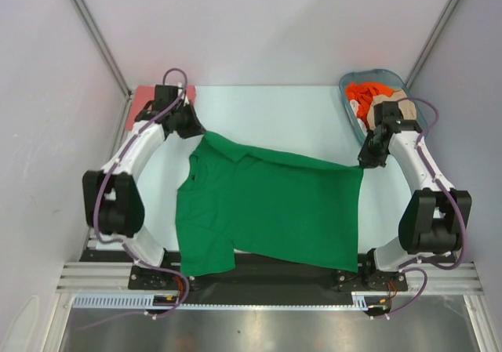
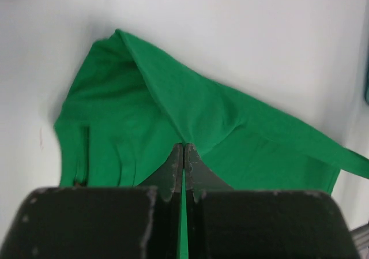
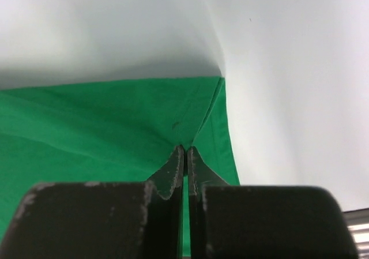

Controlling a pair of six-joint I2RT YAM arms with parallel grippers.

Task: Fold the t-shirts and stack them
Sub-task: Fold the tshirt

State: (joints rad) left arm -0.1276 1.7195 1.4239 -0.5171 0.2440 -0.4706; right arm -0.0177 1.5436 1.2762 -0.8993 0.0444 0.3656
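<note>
A bright green t-shirt (image 1: 267, 211) is stretched across the middle of the table, and its near edge hangs over the front. My left gripper (image 1: 198, 130) is shut on the shirt's far left corner, with cloth pinched between the fingertips (image 2: 183, 145). At the far right corner my right gripper (image 1: 366, 162) is also shut on the shirt, gripping a folded edge (image 3: 185, 148). Taut cloth runs between the two grips. A salmon-pink t-shirt (image 1: 145, 99) lies at the back left, partly under the left arm. An orange-red t-shirt (image 1: 361, 97) and a beige one (image 1: 394, 98) sit in the basket.
The blue-grey plastic basket (image 1: 375, 75) stands at the back right corner, just behind the right wrist. Metal frame posts rise at both back corners. A dark strip and metal rails (image 1: 267, 277) run along the near edge between the arm bases.
</note>
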